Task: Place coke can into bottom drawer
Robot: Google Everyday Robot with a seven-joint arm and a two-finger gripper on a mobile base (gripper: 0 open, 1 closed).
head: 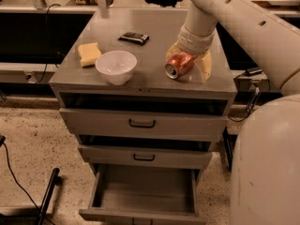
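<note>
Robot body (267,168): a broad white shell filled the lower right corner, just beside the cabinet.
Arm (243,18): white and thick, it ran from the upper right down to the right part of the cabinet top.
Cabinet (154,25): a grey metal unit with a flat top and three drawers stacked below, standing on a speckled floor (33,135).
Bottom drawer (145,196): pulled well out at the foot of the cabinet, its plain grey tray floor and low side walls in full view, nothing lying in it.
Upper drawers: the top front (93,121) and the middle front (103,154) were each ajar by a dark gap, each with a black loop handle at its middle.
Bowl (116,67): white, upright, near the front edge of the top, left of centre.
Gripper (188,63): lowered onto the right side of the top, its yellowish fingers (205,67) apart, one on either side of the can; whether they pressed on it could not be told.
Sponge (89,54): a yellow block just left of the bowl.
Can (177,65): red-orange, on its side on the cabinet top, silver end towards the front left, between the fingers and well above the open drawer.
Dark packet (134,37): small and flat, behind the bowl, towards the middle of the top.
</note>
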